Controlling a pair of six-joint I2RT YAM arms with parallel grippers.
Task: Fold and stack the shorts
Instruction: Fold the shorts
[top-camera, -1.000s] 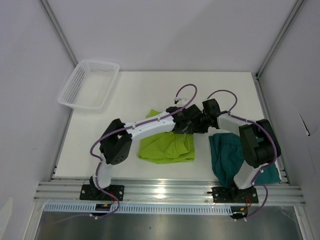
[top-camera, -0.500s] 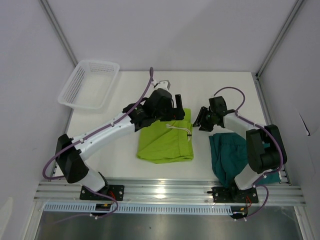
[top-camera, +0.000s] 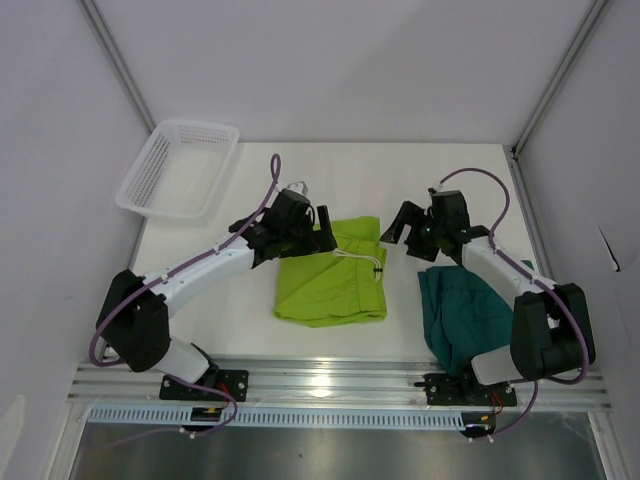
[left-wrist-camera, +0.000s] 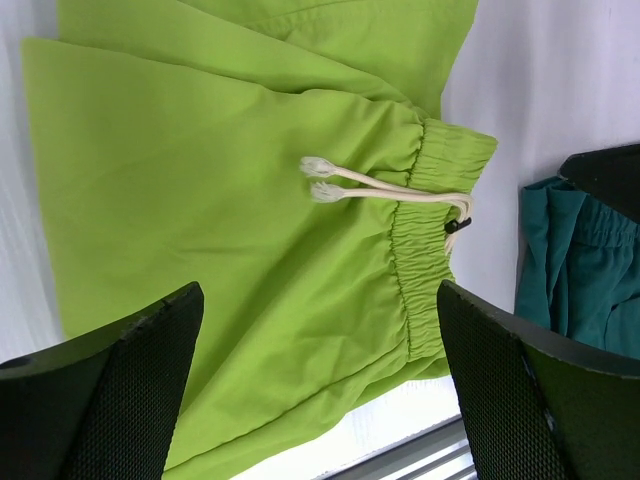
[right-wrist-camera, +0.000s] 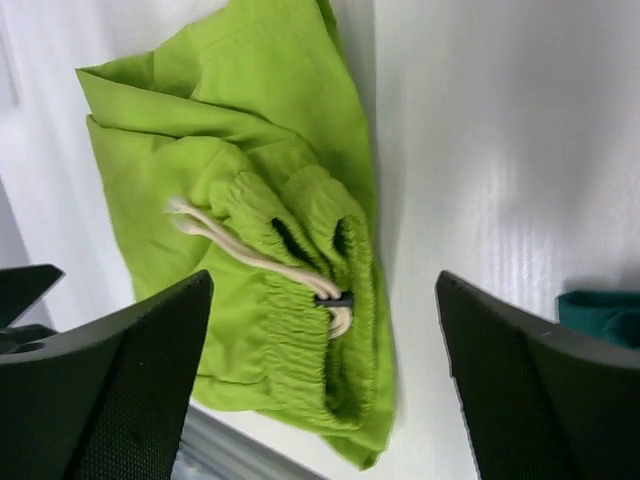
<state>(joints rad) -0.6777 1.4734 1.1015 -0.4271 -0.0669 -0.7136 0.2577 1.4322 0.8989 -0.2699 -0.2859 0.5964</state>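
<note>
The lime shorts (top-camera: 333, 272) lie folded flat in the middle of the table, with the waistband and pale drawstring (top-camera: 362, 262) on their right side. The dark teal shorts (top-camera: 470, 315) lie bunched at the right, partly under the right arm. My left gripper (top-camera: 325, 233) hovers open over the lime shorts' far left part; in the left wrist view its open fingers (left-wrist-camera: 318, 335) frame the lime fabric (left-wrist-camera: 230, 200) without touching it. My right gripper (top-camera: 402, 228) hangs open just right of the waistband, and in its wrist view (right-wrist-camera: 322, 290) holds nothing over the elastic (right-wrist-camera: 290, 330).
A white mesh basket (top-camera: 180, 168) stands at the far left corner. White walls close the table on three sides. An aluminium rail (top-camera: 340, 385) with both arm bases runs along the near edge. A teal edge (right-wrist-camera: 603, 312) shows in the right wrist view.
The right gripper has opened, let go of the lime shorts and risen. The left arm has pulled away to the left. The lime shorts now lie folded, drawstring showing.
</note>
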